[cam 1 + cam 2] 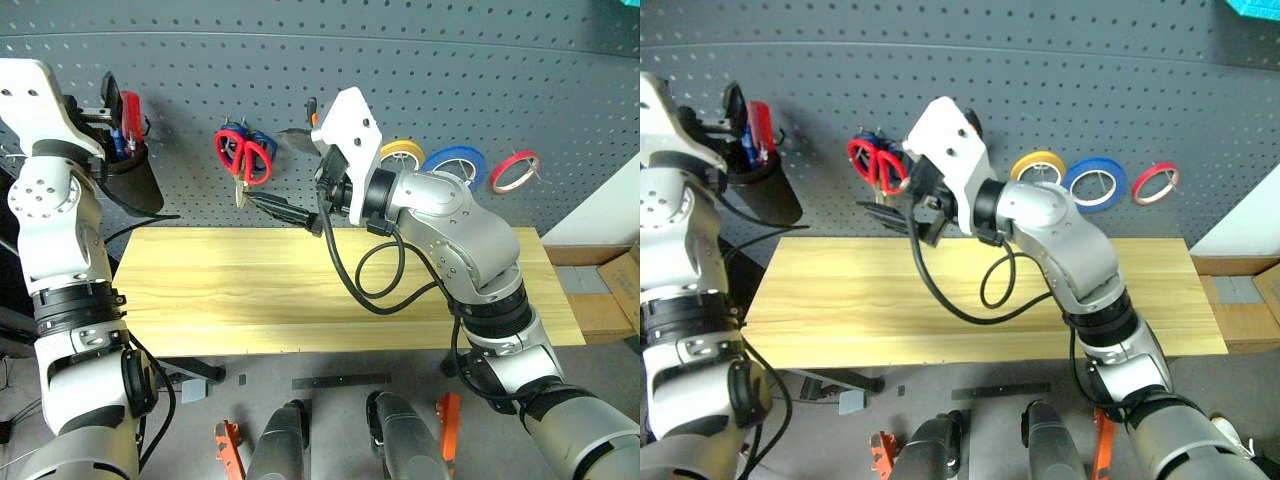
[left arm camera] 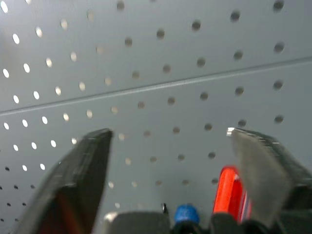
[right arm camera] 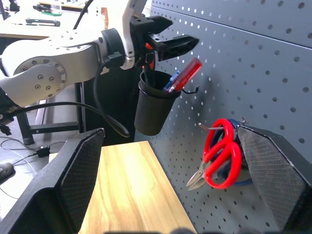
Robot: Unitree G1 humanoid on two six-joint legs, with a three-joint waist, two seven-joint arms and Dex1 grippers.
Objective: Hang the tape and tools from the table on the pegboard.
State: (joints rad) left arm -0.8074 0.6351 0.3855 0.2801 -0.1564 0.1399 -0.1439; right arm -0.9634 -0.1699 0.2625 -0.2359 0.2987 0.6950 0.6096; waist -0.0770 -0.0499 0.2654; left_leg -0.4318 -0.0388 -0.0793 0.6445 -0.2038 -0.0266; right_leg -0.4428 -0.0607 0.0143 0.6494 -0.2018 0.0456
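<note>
Pegboard [image 1: 420, 60] fills the wall behind the table [image 1: 230, 300]; tabletop's long axis runs left-right along the board's foot. Red-handled scissors [image 1: 243, 157] hang on a hook near the board's middle, above the table's back edge, left of centre: long axis vertical, handles up, blade tips pointing down twd the table, a blue-handled pair behind them. Blue tape [image 1: 455, 162] hangs flat against the board above the back edge, right of centre, hole facing out into the room, btwn a yellow roll [image 1: 402, 152] on its left and a thinner red roll [image 1: 515, 171] on its right. Black cup [image 3: 152, 109] hangs on the board above the table's back left corner; a red screwdriver [image 3: 186, 74] leans in it, handle up and tilted, a blue one just beside it. An orange-and-black handle shows in the cup under the left gripper [image 3: 168, 41], standing abt upright, but can't tell if it's the slim screwdriver. L gripper sits right over the cup mouth, fingers spread wide, nothing btwn them. R gripper [image 1: 290, 213] is out in front of the scissors, pointing left along the board, fingers wide apart, holding nothing.
</note>
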